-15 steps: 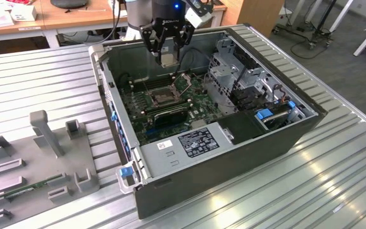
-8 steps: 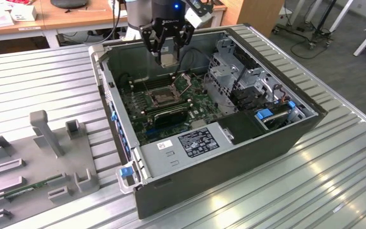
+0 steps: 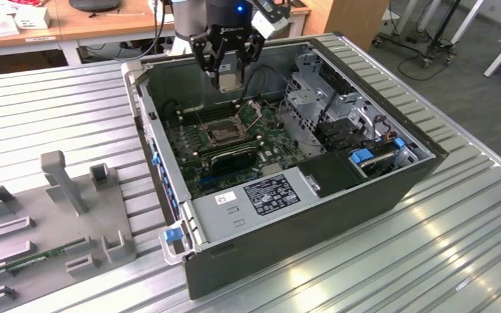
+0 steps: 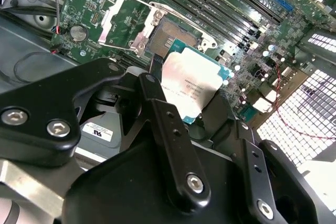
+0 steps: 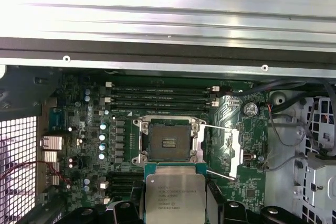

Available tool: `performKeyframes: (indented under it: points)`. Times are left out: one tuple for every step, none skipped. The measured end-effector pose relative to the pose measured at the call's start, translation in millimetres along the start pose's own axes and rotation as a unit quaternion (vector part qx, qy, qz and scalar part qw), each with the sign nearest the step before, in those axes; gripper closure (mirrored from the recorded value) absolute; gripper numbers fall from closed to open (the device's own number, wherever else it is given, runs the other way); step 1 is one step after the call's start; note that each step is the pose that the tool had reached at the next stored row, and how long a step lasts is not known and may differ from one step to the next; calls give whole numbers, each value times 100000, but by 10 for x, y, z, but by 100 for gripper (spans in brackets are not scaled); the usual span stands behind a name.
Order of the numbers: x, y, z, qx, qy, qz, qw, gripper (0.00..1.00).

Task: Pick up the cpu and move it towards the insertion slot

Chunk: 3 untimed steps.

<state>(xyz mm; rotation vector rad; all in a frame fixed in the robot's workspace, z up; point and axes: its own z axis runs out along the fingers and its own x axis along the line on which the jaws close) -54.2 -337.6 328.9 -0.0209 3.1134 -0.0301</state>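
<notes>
- One gripper hangs over the open computer case in the exterior view, and its fingers are closed on the cpu; they press on two opposite edges of the chip, which sits between them at the tips.
- The picking up seems finished, in my judgement: in the exterior view the cpu is in the air, well apart from the green circuit board under it. The step in hand is the carrying toward the insertion slot.
- In the first wrist view the cpu is just beside the near edge of the slot frame, a little short of it. I judge that the approach is nearly done but not complete.
- What the move calls for: the chip must come fully over the dark centre of the slot, square with the frame and level, without slipping between the fingers.
- The slot cover stands lifted to one side, so the dark centre is free.
- The cpu looks flat and square, with a pale silvery top that has fine print on it and a thin green border around it. It seems level between the fingers.
</notes>
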Motion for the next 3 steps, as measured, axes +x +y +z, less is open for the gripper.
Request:
performKeyframes:
  points:
    - [1, 0, 0, -1, 0, 25, 100000, 45]
    - [1, 0, 0, -2, -1, 26, 100000, 45]
    - [1, 0, 0, -1, 1, 26, 100000, 45]
